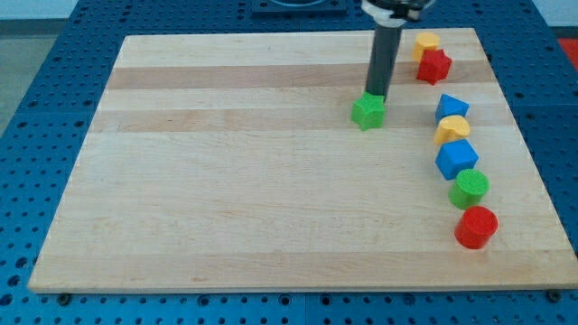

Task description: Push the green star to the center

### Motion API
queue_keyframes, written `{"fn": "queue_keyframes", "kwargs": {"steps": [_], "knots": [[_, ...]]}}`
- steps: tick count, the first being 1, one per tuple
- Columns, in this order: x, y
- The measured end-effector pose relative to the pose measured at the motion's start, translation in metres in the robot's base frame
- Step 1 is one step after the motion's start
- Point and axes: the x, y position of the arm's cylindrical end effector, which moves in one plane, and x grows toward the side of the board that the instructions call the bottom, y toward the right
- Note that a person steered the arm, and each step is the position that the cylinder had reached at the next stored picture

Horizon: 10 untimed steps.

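The green star lies on the wooden board, right of the middle and toward the view's top. My tip is at the star's upper edge, touching it or very nearly so, with the dark rod rising straight up toward the view's top.
At the view's top right sit a yellow block and a red star. Down the right side runs a curved row: a blue block, a yellow block, a blue cube, a green cylinder, a red cylinder.
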Motion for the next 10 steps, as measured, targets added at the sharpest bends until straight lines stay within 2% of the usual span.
{"fn": "queue_keyframes", "kwargs": {"steps": [1, 4, 5, 6, 7, 8, 10], "knots": [[0.0, 0.001], [-0.012, 0.112], [-0.006, 0.178], [0.024, 0.196], [0.053, 0.189], [0.054, 0.162], [0.035, 0.154]]}}
